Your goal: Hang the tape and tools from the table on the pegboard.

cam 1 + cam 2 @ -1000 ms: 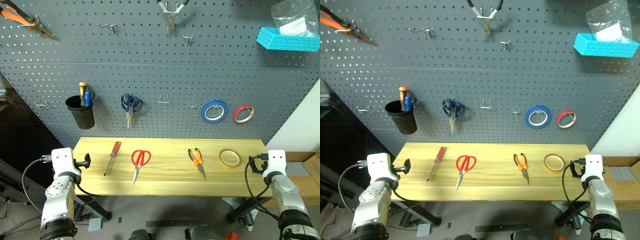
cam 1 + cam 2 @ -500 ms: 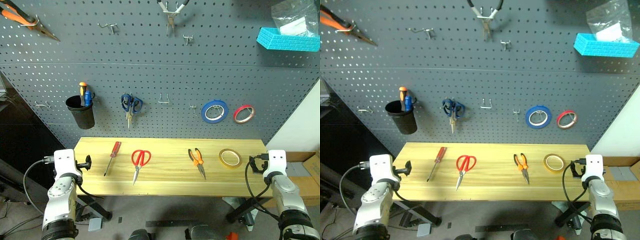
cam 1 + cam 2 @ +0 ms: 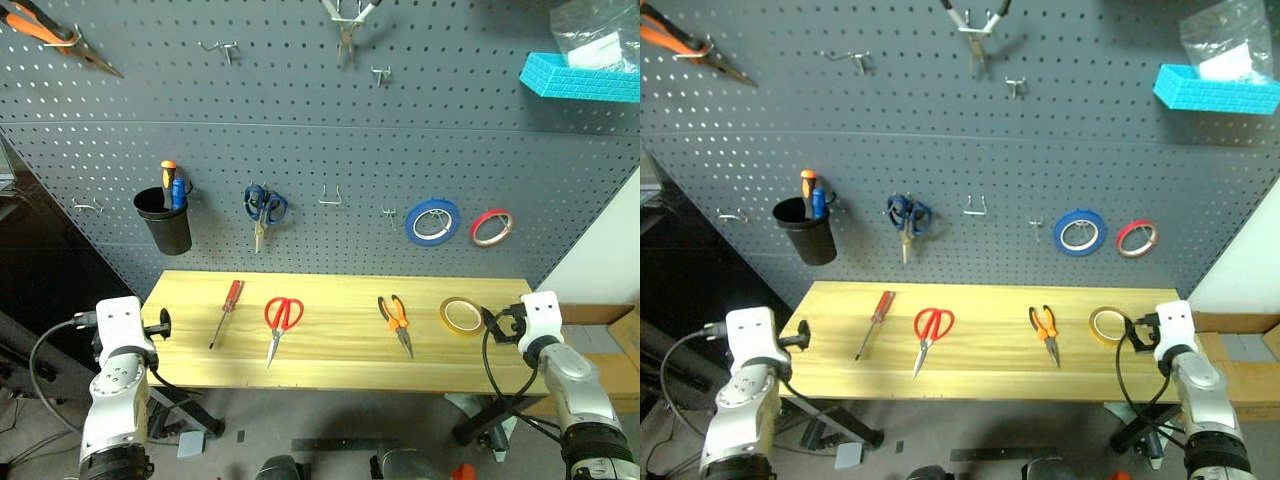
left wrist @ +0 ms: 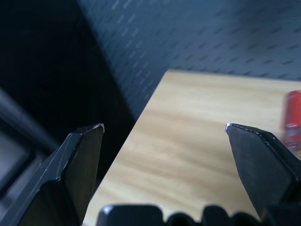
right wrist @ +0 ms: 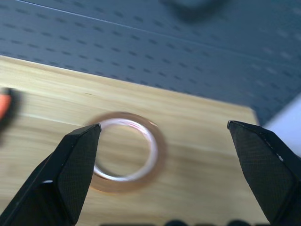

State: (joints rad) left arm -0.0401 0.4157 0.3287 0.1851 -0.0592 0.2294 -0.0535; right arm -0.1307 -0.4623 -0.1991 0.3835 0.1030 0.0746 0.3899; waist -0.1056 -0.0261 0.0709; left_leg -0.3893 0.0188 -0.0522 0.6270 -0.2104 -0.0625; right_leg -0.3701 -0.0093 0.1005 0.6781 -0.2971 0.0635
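Note:
On the light wooden table [image 3: 330, 362] lie, from left to right, a red-handled screwdriver [image 3: 226, 312], red-handled scissors [image 3: 280, 322], orange-and-black pliers [image 3: 394, 320] and a thin tan roll of tape [image 3: 460, 315]. The dark grey pegboard [image 3: 400, 150] rises behind them. My left gripper [image 3: 162, 325] hovers open at the table's left end; its wrist view shows the open gripper [image 4: 164, 126] over the table corner, with the screwdriver handle [image 4: 292, 120] off to one side. My right gripper [image 3: 492, 323] is open just right of the tape, and in its wrist view the tape [image 5: 127, 150] lies ahead between the open fingers.
On the pegboard hang a black cup [image 3: 163, 225] with screwdrivers, blue scissors [image 3: 262, 208], a blue roll [image 3: 431, 221], a red roll [image 3: 490, 227], bare-metal pliers [image 3: 345, 25], orange pliers [image 3: 50, 35] and a turquoise tray [image 3: 578, 78]. An empty hook [image 3: 329, 195] is beside the blue scissors.
My right gripper has swung in leftward and up, closer to the tape. The left arm has barely moved. The head view has shifted slightly.

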